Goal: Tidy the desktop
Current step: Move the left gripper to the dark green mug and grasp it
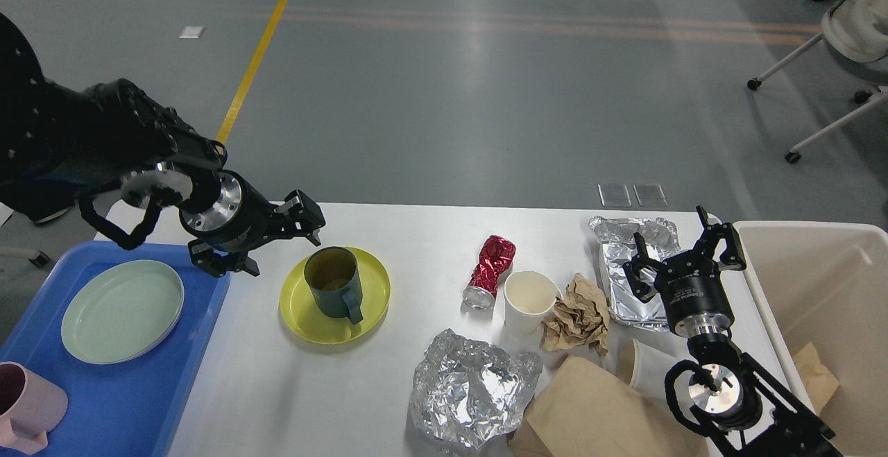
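The white desktop (430, 231) carries a yellow plate (368, 301) with a dark green mug (333, 282) standing on it. My left gripper (284, 245) is open, well above the desktop just left of the mug, holding nothing. Further right lie a crushed red can (489, 270), a white paper cup (527, 299), a crumpled brown paper ball (577, 313), a foil tray (628, 263), crumpled foil (472, 387) and a brown paper bag (596, 412). My right gripper (683, 252) is open above the foil tray, empty.
A blue tray (201, 318) at the left holds a pale green plate (121, 310) and a pink mug (24, 405). A beige bin (825, 283) with brown paper inside stands at the right. A tipped paper cup (642, 367) lies by my right arm.
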Available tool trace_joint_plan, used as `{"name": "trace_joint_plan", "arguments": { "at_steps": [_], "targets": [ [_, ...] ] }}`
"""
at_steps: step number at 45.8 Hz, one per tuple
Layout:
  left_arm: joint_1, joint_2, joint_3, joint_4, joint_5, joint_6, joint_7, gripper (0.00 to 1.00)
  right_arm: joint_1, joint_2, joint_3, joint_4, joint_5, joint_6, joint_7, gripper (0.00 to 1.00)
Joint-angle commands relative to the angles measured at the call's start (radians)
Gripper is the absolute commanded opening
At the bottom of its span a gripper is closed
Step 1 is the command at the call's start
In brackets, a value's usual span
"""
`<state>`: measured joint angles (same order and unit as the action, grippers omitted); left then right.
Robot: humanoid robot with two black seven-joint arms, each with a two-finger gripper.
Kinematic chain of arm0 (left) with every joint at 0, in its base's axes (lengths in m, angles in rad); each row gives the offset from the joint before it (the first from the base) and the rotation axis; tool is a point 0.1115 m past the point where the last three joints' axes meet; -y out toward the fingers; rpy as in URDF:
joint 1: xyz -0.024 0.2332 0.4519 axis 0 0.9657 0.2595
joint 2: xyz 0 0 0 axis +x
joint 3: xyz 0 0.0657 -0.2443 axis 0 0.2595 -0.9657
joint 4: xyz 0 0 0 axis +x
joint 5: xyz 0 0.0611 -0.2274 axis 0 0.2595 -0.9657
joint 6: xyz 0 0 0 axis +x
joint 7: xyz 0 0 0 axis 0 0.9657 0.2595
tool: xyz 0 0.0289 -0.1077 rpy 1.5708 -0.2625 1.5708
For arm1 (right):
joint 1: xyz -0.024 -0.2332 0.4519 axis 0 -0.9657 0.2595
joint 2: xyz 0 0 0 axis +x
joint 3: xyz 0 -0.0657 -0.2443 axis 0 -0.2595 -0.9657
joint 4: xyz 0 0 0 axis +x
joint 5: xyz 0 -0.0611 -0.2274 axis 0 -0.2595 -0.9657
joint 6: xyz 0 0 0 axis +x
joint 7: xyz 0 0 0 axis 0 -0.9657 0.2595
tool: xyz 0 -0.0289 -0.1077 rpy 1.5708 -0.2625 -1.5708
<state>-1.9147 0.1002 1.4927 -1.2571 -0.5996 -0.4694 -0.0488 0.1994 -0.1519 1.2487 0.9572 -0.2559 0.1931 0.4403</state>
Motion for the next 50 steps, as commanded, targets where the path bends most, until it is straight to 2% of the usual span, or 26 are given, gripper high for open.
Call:
{"name": "trace_joint_plan", "arguments": {
  "at_steps": [1,6,10,14,17,29,50],
  "targets": [
    [0.091,0.003,-0.015,0.042,-0.071,0.113,0.001,0.93,0.000,0.000,0.000,0.000,0.000,0.000,0.000,1.00],
    [0.193,-0.011,-0.048,0.087,-0.104,0.265,0.013,0.93,0.000,0.000,0.000,0.000,0.001,0.000,0.000,1.00],
    [0.262,-0.027,-0.097,0.129,-0.106,0.363,0.076,0.93,0.000,0.000,0.000,0.000,0.001,0.000,0.000,1.00],
    [0.325,-0.031,-0.153,0.198,-0.100,0.384,0.158,0.94,0.000,0.000,0.000,0.000,0.000,0.000,0.000,1.00],
    [0.358,-0.034,-0.186,0.246,-0.092,0.382,0.188,0.94,0.000,0.000,0.000,0.000,0.001,0.000,0.000,1.00],
    [0.414,-0.031,-0.242,0.292,-0.040,0.330,0.179,0.95,0.000,0.000,0.000,0.000,0.000,0.000,0.000,1.00],
    [0.529,-0.057,-0.293,0.429,-0.038,0.341,0.176,0.95,0.000,0.000,0.000,0.000,0.001,0.000,0.000,1.00]
  ]
}}
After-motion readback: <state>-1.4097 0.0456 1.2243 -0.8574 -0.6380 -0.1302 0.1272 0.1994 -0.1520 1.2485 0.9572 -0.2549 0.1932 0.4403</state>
